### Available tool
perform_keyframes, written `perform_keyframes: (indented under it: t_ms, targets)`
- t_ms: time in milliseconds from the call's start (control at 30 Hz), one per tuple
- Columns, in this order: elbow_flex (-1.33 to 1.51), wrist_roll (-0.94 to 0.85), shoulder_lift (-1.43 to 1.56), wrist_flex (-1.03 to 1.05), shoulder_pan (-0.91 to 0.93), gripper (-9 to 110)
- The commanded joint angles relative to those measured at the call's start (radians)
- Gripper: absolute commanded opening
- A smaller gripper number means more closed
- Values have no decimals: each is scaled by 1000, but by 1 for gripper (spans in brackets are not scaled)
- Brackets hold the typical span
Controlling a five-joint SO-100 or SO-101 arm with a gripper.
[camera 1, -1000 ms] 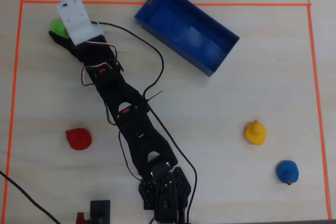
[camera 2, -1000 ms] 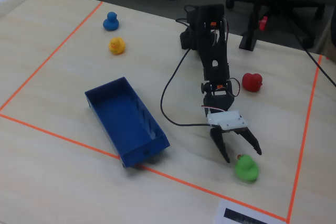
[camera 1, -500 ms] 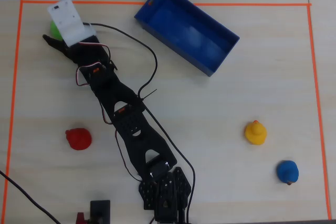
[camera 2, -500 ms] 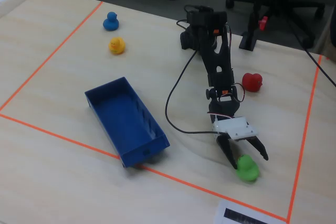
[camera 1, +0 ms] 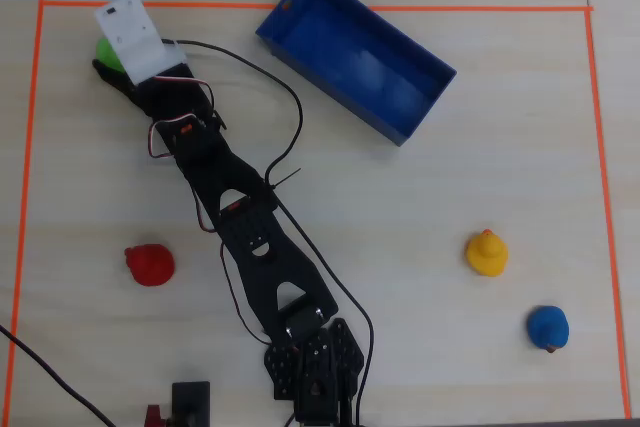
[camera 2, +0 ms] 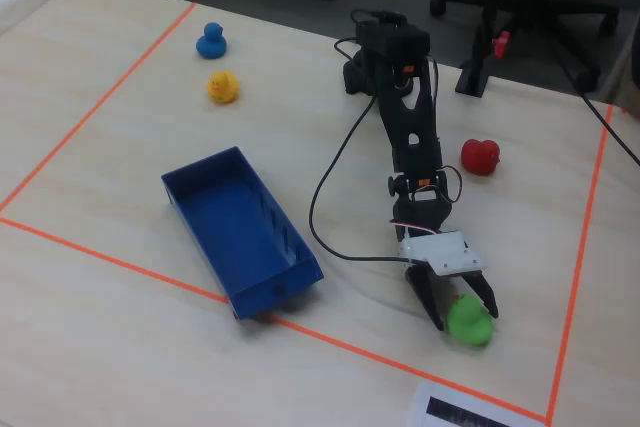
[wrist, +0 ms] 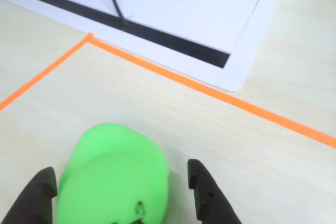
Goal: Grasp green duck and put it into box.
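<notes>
Gripper (wrist: pixel 123 195) lowered at the bottom edge of the wrist view, its two dark fingers (wrist: pixel 207 192) spread apart on either side of the green duck (wrist: pixel 113 179), with small gaps visible on both flanks and no squeeze yet applied. Same arrangement in the fixed view, lower right of the frame: gripper (camera 2: pixel 458 309) straddling the green duck (camera 2: pixel 468 321) just inside the orange tape line (camera 2: pixel 400 359). In the overhead view, upper left corner, green duck (camera 1: pixel 108 51) mostly hidden beneath the white wrist block (camera 1: pixel 136 39). Likely step in hand: closing on the duck before the lift. Possible faults from here: the rounded, soft body squirting forward out of the jaws if closed too high or off-centre; one finger touching first and nudging the duck toward the tape and the white sheet (wrist: pixel 173 19) beyond it; a grip on the head alone letting the duck swing or drop in transit. Blue box (camera 1: pixel 300 9) well apart, upper centre of the overhead view, lying at a slant and empty, bare floor visible; likewise empty in the fixed view (camera 2: pixel 190 205). Red duck (camera 1: pixel 150 265), yellow duck (camera 1: pixel 486 253) and blue duck (camera 1: pixel 548 328) standing loose on the table, none in the box.
</notes>
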Motion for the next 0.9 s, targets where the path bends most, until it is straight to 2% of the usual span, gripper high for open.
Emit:
perform_keyframes:
  t_ms: [0, 133, 233, 367, 700, 867]
  targets:
    - [-64, -14, 14, 3, 15, 35]
    - [-75, -52, 15, 25, 17, 32]
    - [-81, -212, 26, 104, 12, 17]
    - [-64, -235, 49, 118, 3, 0]
    - [8, -230, 153, 123, 25, 0]
    - [121, -230, 318, 152, 46, 0]
